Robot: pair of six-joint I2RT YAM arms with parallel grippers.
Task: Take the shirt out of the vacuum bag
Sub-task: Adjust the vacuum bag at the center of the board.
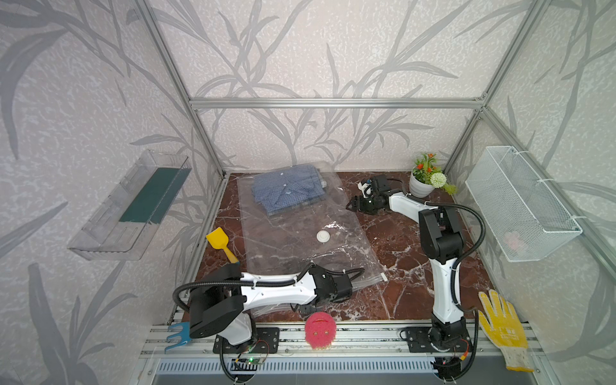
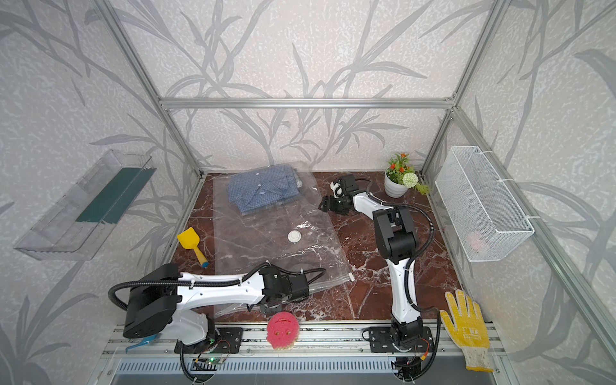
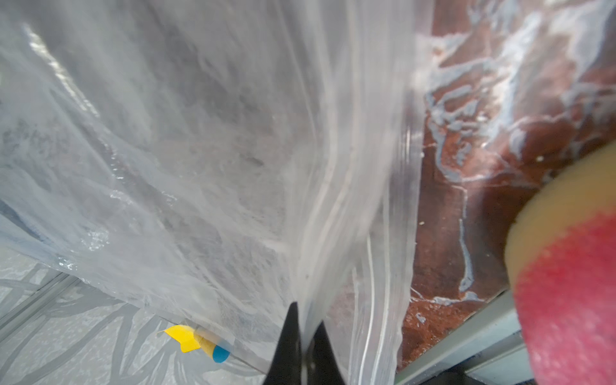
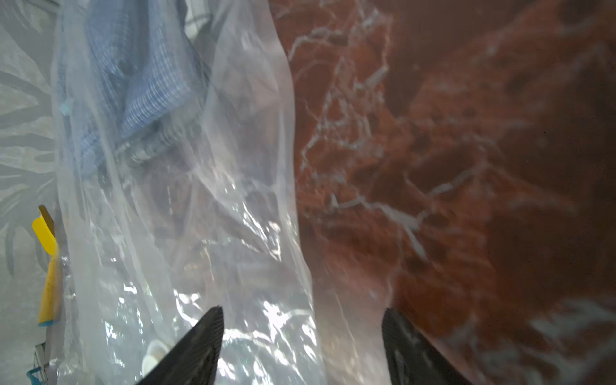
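The vacuum bag point(image 1: 286, 240) lies flat on the marble table, clear and crinkly, with its round white valve point(image 1: 323, 237) facing up. A folded blue checked shirt point(image 1: 288, 191) sits inside at the far end, seen through the plastic in the right wrist view point(image 4: 143, 76). The zip strip with its white slider point(image 1: 383, 276) runs along the near edge. My left gripper point(image 3: 305, 320) is shut on the bag's plastic by the zip strip, and shows in a top view point(image 1: 303, 308). My right gripper point(image 1: 351, 205) stands open at the bag's far right edge, its fingers point(image 4: 200, 346) astride that edge.
A pink sponge point(image 1: 320, 330) lies right beside my left gripper at the table's front edge. A yellow toy shovel point(image 1: 220, 245) lies left of the bag, a potted plant point(image 1: 425, 180) at the back right. A yellow glove point(image 1: 503, 330) lies front right. A wire basket point(image 1: 520, 203) hangs on the right wall.
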